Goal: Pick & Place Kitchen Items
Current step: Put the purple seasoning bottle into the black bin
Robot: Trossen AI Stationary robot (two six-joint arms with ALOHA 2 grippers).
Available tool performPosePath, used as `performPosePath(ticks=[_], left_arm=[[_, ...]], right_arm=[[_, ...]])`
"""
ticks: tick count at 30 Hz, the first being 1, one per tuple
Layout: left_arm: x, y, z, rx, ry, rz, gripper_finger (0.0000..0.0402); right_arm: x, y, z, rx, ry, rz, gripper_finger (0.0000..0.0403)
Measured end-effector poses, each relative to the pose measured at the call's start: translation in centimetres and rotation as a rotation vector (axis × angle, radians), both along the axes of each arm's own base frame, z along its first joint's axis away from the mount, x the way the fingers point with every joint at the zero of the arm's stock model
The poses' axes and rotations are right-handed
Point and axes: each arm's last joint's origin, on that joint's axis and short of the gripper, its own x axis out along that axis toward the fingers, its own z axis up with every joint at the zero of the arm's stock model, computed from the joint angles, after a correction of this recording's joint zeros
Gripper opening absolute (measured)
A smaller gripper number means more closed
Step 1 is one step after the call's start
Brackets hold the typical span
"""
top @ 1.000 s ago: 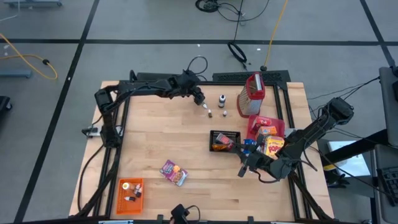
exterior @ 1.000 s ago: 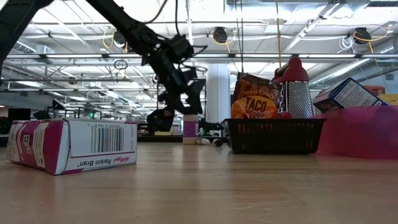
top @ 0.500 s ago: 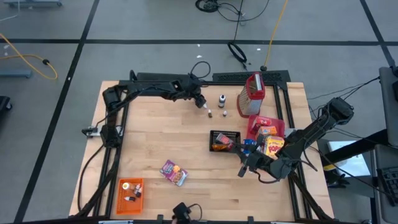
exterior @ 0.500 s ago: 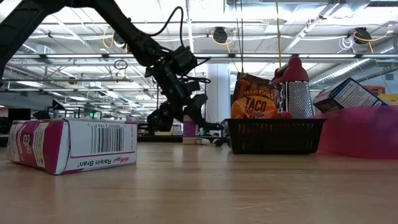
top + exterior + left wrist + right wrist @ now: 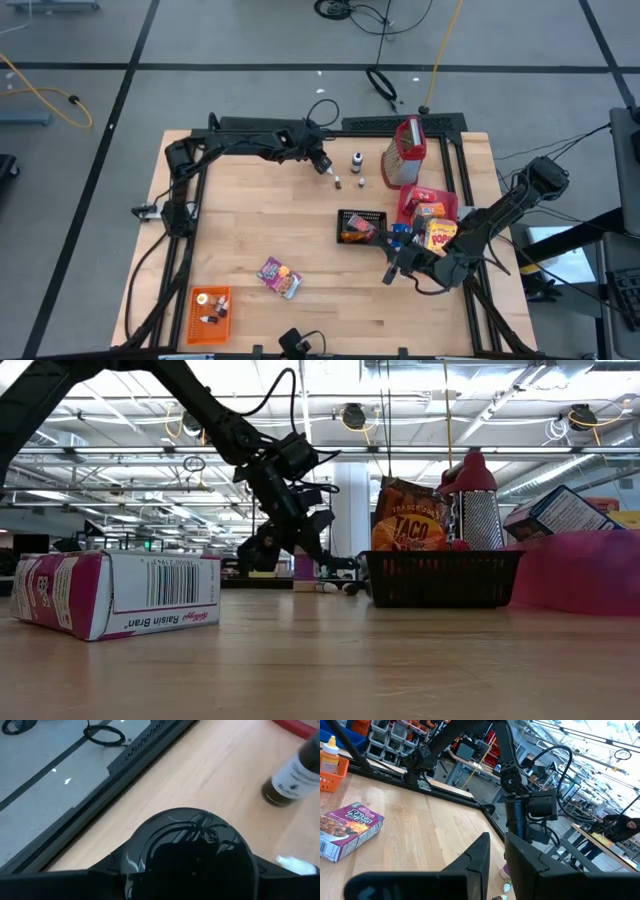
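Observation:
My left gripper (image 5: 325, 166) (image 5: 290, 555) hangs low over the far middle of the table. It is partly open, with a black-topped bottle between its fingers. One dark bottle stands upright on the wood just right of it (image 5: 338, 182) (image 5: 357, 160) (image 5: 361, 181); the left wrist view also shows a tiny white-tipped one on its side. The purple Raisin Bran box (image 5: 278, 277) (image 5: 110, 592) lies flat near the front. A taco packet (image 5: 355, 232) (image 5: 410, 515) stands in the black mesh basket (image 5: 440, 580). My right gripper (image 5: 388, 272) (image 5: 496, 852) waits right of the basket, with a narrow gap between its fingers.
A red tray (image 5: 408, 200) (image 5: 580, 570) with several snack boxes sits at the right. A metal grater (image 5: 405, 150) (image 5: 478, 510) stands behind it. An orange crate (image 5: 210, 308) with small bottles is at the near left corner. Bare wood lies across the left half.
My left gripper has dropped a little toward the table and tipped its fingers downward beside the tiny bottles, while the arm's elbow has swung slightly inward. The right arm and all the items have kept still.

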Motion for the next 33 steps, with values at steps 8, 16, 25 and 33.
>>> performPosePath(ticks=[8, 16, 25, 33], left_arm=[[-0.3, -2.6, 3.8, 0.030, -0.016, -0.038, 0.0209], [0.3, -7.8, 8.2, 0.055, -0.141, -0.195, 0.0200], [2.8, -14.4, 9.4, 0.127, -0.270, -0.401, 0.0200], [3.6, -17.7, 9.9, 0.157, -0.344, -0.496, 0.0216]], right_arm=[[0.0, 0.0, 0.0, 0.000, 0.001, 0.000, 0.0054], [0.0, 0.0, 0.0, 0.000, 0.000, 0.001, 0.0054], [0.0, 0.0, 0.0, 0.000, 0.000, 0.000, 0.0054], [0.0, 0.0, 0.0, 0.000, 0.000, 0.000, 0.0054]])
